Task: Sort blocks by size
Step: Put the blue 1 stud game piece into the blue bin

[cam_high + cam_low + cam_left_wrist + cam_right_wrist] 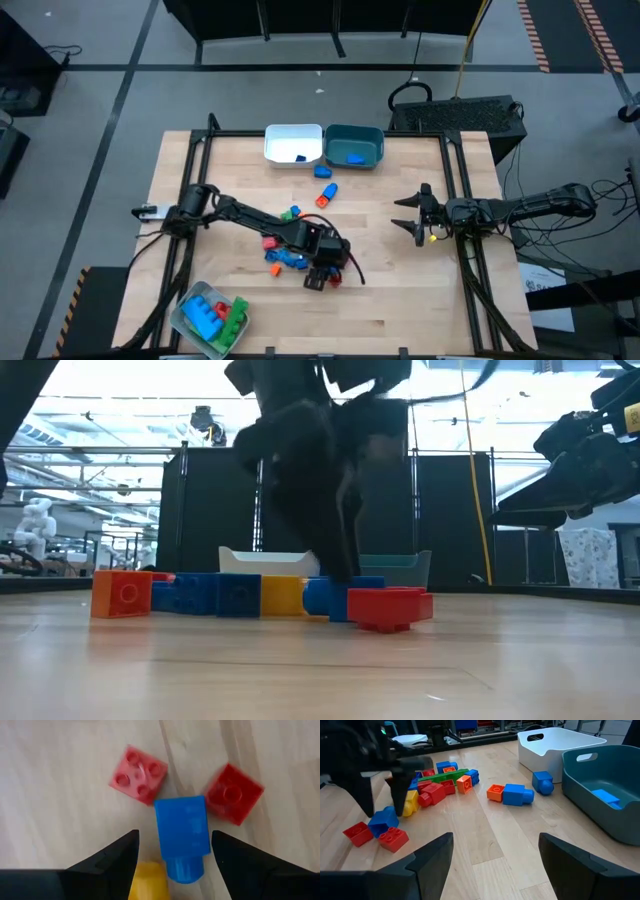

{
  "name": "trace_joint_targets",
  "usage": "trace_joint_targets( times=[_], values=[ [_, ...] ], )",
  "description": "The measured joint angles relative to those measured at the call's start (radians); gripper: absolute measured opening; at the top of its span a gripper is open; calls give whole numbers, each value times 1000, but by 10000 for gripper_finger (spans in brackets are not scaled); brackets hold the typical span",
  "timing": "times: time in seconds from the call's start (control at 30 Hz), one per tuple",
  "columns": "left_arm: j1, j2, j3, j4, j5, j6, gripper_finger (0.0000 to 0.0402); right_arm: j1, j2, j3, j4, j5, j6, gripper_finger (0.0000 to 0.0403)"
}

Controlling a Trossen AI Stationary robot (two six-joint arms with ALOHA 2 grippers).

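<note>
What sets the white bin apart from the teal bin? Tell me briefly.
The white bin is pale, the teal bin dark. The white bin's blue block looks smaller than the teal bin's blue block. Both stand open, side by side, holding one block each.

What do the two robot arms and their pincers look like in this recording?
Both arms are dark, nearly black, jointed tubular links. The left arm has a rounded shoulder joint, black cables trailing near its wrist and a touch of red there. The left pincer has two matte black, wedge-shaped fingers. The right pincer has matching black pointed fingers, with a small yellow-green light at the wrist and cables running off behind.
</note>
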State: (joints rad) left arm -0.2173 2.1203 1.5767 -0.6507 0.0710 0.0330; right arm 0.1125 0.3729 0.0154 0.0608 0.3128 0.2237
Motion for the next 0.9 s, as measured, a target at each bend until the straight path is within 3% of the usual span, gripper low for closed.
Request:
trace_joint_targets(
  times=[0.23, 0.4, 0.6, 0.73, 0.9],
  values=[
    [8, 40, 0, 54, 78, 3, 239, 0, 11, 0, 0, 0, 1, 279],
    [11, 33, 0, 48, 45, 8, 140, 0, 22, 0, 0, 0, 3, 279],
    [39, 2, 0, 5, 29, 9, 140, 0, 23, 0, 0, 0, 3, 279],
    [74, -59, 34, -40, -100, 27, 140, 0, 24, 0, 0, 0, 3, 279],
    [151, -141, 74, -29, -334, 103, 140, 0, 25, 0, 0, 0, 4, 279]
  ],
)
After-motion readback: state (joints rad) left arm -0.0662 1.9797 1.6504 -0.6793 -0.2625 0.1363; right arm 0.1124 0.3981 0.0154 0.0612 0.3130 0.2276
